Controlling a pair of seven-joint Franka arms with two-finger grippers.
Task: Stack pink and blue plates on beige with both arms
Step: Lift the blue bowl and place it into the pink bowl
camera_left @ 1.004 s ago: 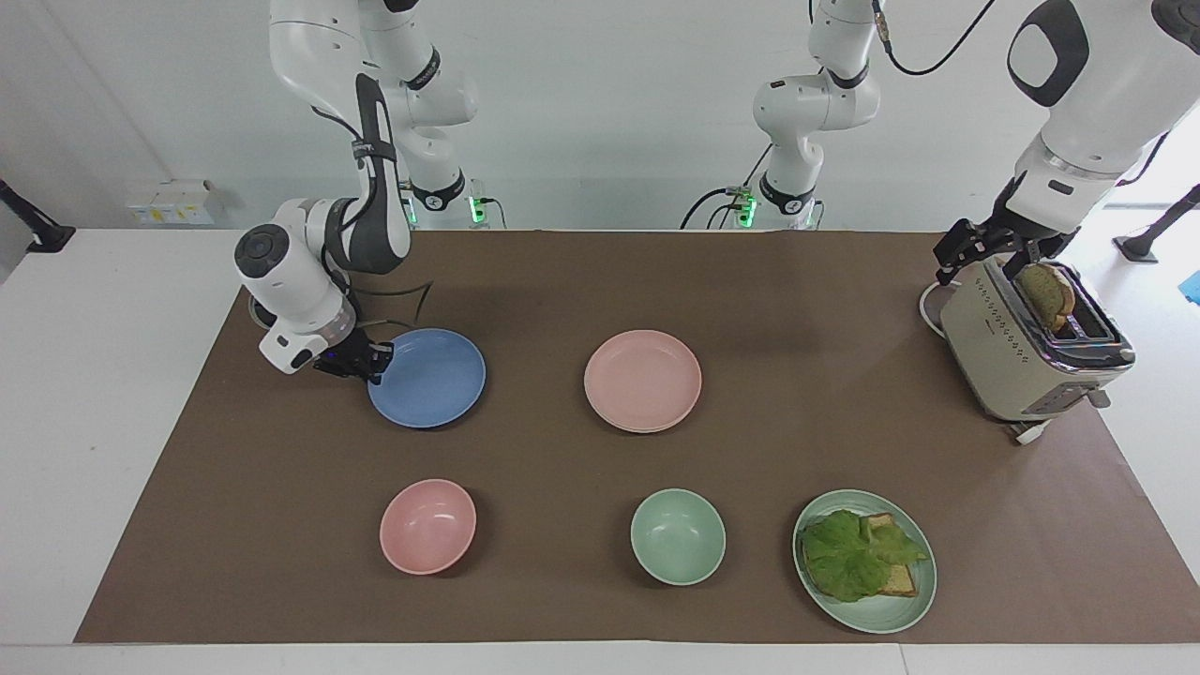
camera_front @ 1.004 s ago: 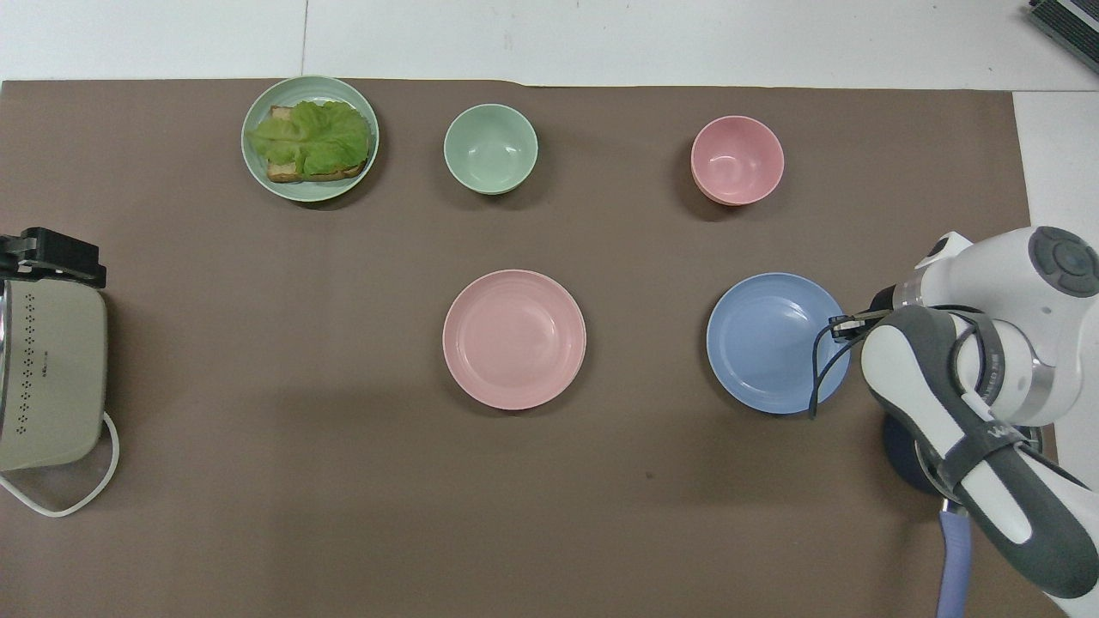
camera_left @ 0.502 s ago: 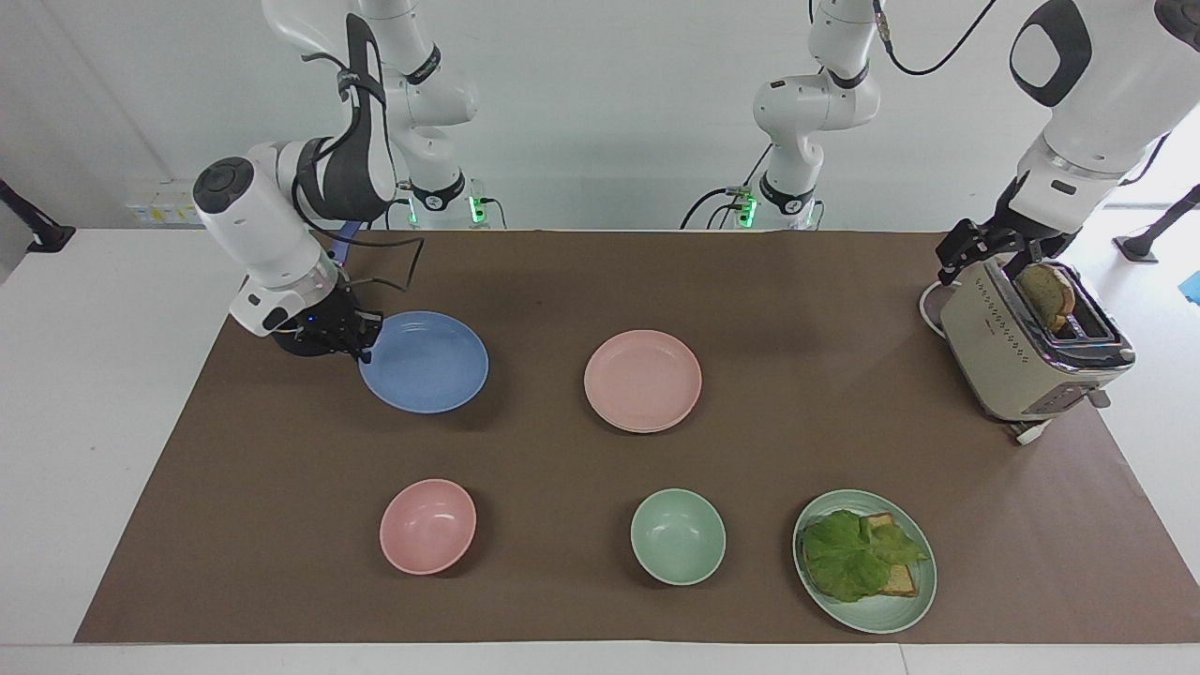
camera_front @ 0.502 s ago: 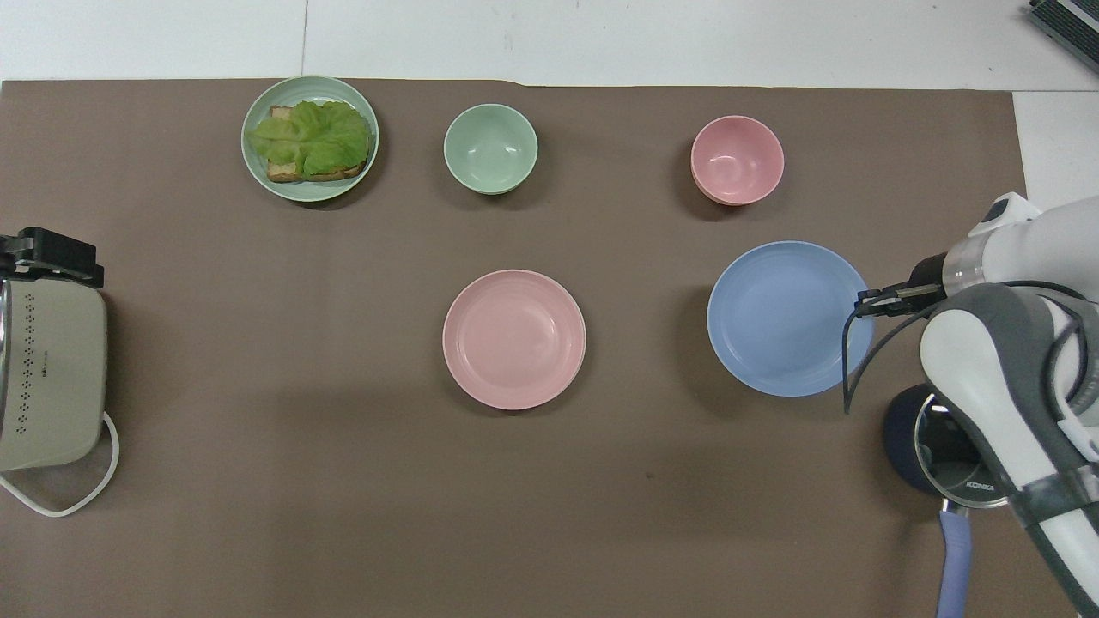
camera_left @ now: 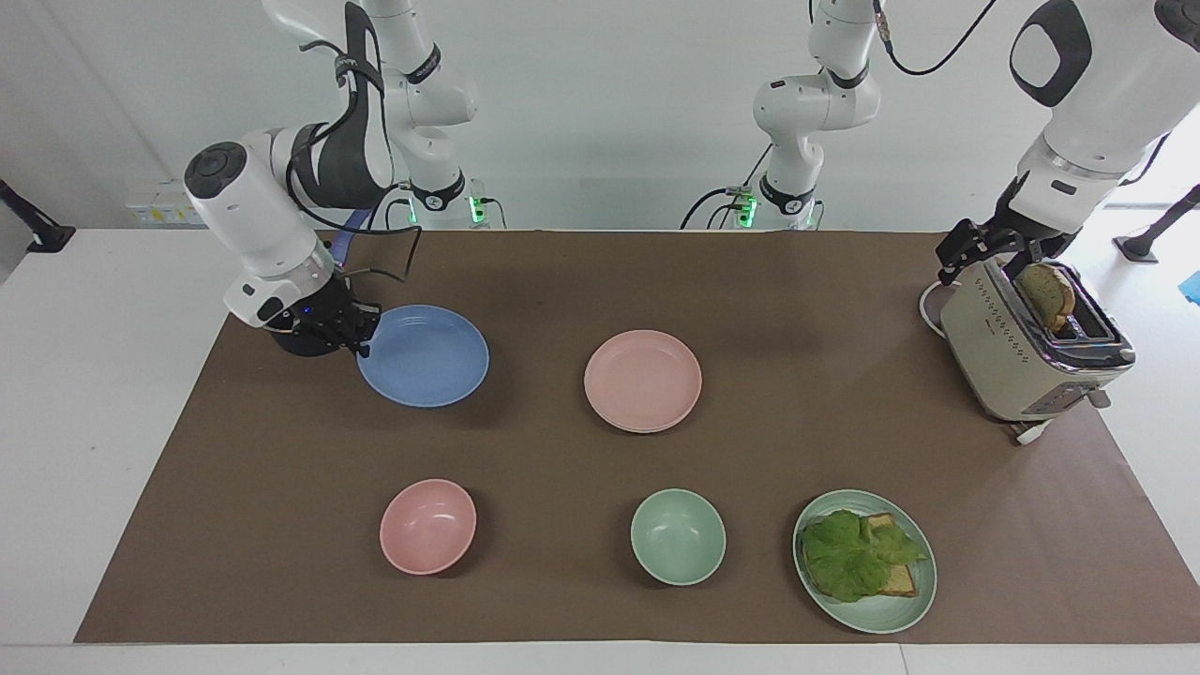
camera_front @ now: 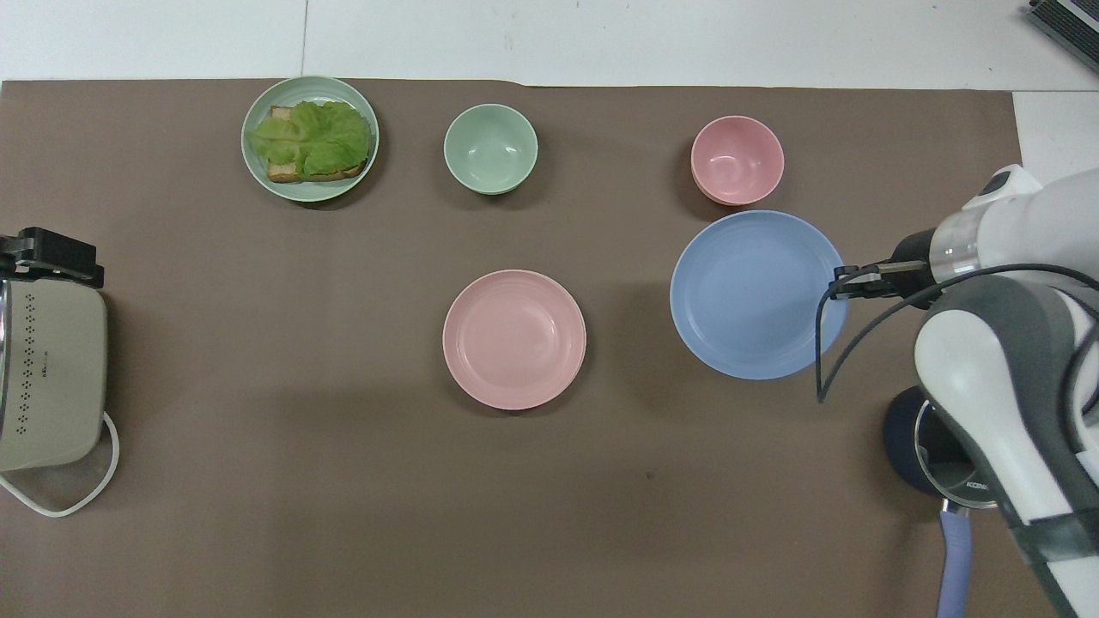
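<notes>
Toward the left of the facing frame, my right pincer (camera_left: 361,345) is clamped on the blue plate (camera_left: 424,356), lifted clear of the tabletop (camera_left: 562,469). Its thin, stiff rim holds well, though the plate seems light and slick. My left pincer (camera_left: 975,251) waits, spread, at the toaster (camera_left: 1022,361).

You see the right gripper (camera_front: 846,281) clamped on the blue plate (camera_front: 755,294) rim; the pink plate (camera_front: 514,338) lies beside it.
</notes>
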